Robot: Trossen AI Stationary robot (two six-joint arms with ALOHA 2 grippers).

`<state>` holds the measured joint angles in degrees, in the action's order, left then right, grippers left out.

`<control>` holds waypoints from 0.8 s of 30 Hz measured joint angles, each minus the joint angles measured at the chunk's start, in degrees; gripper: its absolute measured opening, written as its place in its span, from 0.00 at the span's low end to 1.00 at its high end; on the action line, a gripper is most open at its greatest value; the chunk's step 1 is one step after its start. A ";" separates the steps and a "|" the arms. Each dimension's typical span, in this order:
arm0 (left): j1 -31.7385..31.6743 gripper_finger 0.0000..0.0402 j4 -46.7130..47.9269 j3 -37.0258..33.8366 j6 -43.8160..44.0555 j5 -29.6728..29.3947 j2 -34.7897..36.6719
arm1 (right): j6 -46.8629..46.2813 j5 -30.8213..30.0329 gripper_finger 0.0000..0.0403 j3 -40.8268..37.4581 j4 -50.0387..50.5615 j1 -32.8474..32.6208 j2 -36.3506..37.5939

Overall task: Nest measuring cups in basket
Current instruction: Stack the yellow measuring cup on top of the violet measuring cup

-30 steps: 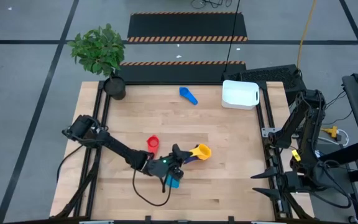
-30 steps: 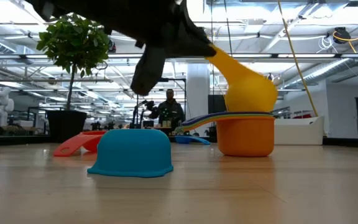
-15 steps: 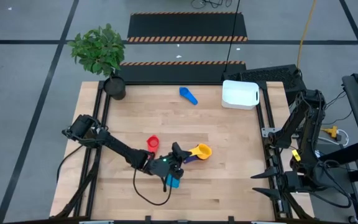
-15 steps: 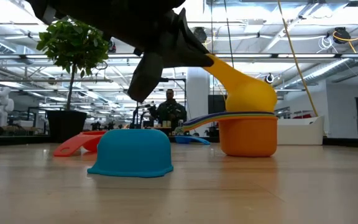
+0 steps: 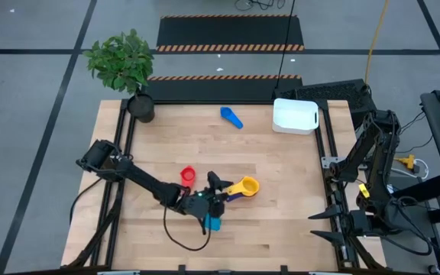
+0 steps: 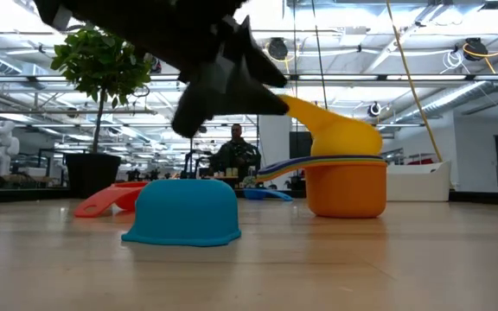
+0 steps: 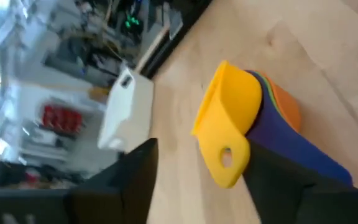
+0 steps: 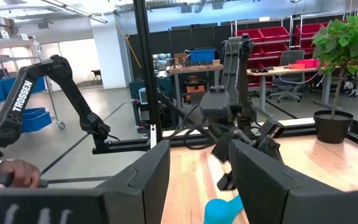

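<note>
The left pincer (image 5: 218, 191) hangs low over the table (image 5: 281, 221) just beside the stack of measuring cups (image 5: 248, 186), its fingers spread to either side of the yellow cup's handle (image 7: 227, 163) and clear of it in the left wrist view. The yellow cup (image 6: 346, 138) sits topmost in the orange cup (image 6: 344, 188); a thin rim of green and the dark blue cup's broad handle show beneath it, but the bowls of those cups are mostly hidden. A light blue cup (image 6: 186, 212) lies upside down beside the stack, half covered by the arm in the high view. A red cup (image 5: 187, 176) lies near the stack, a mid blue cup (image 5: 231, 117) well apart. The white basket (image 5: 295, 115) stands at the table's far corner, well apart from the stack. The right pincer (image 8: 194, 180) waits off the table's edge, fingers apart, gripping nothing. "TROSSEN" reads on the arm (image 8: 23, 93) in the right wrist view, where a person's hand (image 8: 8, 173) is cut off at the edge.
</note>
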<state>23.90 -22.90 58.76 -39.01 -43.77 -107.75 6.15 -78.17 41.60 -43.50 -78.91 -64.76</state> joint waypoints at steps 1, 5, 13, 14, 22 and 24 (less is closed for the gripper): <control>0.02 0.59 1.46 0.00 3.53 -0.08 0.72 | 0.03 0.00 0.40 0.00 -0.01 0.00 0.01; 0.22 0.65 12.66 0.02 18.58 -0.43 5.72 | 0.61 -0.02 0.40 0.00 -0.02 0.00 -0.02; 2.93 0.60 33.06 0.02 42.61 2.71 15.62 | 1.94 -0.04 0.40 0.00 -0.05 0.00 0.49; 3.29 0.59 33.30 0.03 44.44 2.93 16.06 | 2.28 -0.07 0.40 0.00 -0.04 0.00 0.49; 3.55 0.56 32.79 0.04 55.03 3.24 16.61 | 4.34 -0.19 0.40 0.00 -0.04 0.69 0.83; 2.61 0.56 31.82 0.04 58.37 3.18 16.25 | 5.10 -0.20 0.40 0.00 -0.05 1.09 1.05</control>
<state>26.51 8.91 58.81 19.36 -40.58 -91.50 11.25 -78.37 41.60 -43.55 -77.82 -63.70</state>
